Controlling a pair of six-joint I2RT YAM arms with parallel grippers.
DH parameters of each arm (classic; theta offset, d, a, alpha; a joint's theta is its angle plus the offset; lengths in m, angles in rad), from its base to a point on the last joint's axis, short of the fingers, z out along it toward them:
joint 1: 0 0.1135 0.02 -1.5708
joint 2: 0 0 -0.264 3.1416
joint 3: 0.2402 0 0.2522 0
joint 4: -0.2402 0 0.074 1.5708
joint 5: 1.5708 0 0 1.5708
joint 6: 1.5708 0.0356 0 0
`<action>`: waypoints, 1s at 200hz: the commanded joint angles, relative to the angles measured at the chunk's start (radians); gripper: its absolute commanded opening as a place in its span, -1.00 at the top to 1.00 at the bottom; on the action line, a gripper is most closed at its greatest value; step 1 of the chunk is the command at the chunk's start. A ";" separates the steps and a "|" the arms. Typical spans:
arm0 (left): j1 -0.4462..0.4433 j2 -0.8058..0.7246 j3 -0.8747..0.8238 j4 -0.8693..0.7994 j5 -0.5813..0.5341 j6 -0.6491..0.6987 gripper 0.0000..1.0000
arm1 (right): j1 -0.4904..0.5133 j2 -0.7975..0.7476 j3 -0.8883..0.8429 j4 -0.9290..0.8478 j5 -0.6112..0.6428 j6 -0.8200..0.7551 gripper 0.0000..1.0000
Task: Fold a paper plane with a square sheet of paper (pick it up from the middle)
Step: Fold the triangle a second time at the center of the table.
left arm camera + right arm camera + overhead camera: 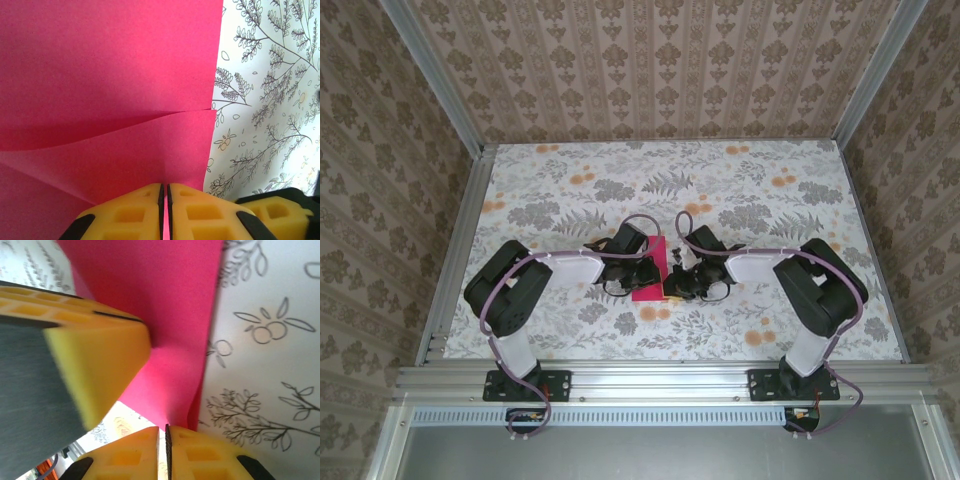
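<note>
1. Magenta-red thin paper sheet (pixel 649 284) is mid-frame in the top view, over the floral-patterned table (pixel 740 190).
2. Bare tabletop surrounds it; the aluminium frame rails (pixel 460 250) at the table's edges stand well apart from it.
3. Its long axis runs top to bottom of that frame.
4. Left gripper (pixel 165 195) and right gripper (pixel 162 435) are each part open at the paper, pads slightly apart.

the square sheet of paper (pixel 100 75) is looking matt and faintly grainy; against it the left gripper (pixel 165 186) pads (pixel 135 210) are showing matt yellow moulding, the table cover (pixel 270 100) beside it lying smooth.
</note>
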 commanded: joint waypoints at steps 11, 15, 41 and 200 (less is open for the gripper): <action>-0.005 -0.002 -0.008 -0.039 -0.016 -0.011 0.73 | 0.007 -0.053 0.015 -0.038 0.011 -0.010 0.74; -0.006 -0.002 -0.007 -0.037 -0.014 -0.011 0.73 | 0.007 -0.049 0.016 -0.044 0.013 -0.011 0.75; -0.005 -0.002 -0.007 -0.036 -0.013 -0.013 0.73 | 0.007 -0.016 0.017 -0.048 0.021 -0.018 0.77; 0.059 -0.011 0.005 -0.039 0.007 0.051 0.71 | 0.008 0.097 0.069 -0.286 0.224 -0.098 0.78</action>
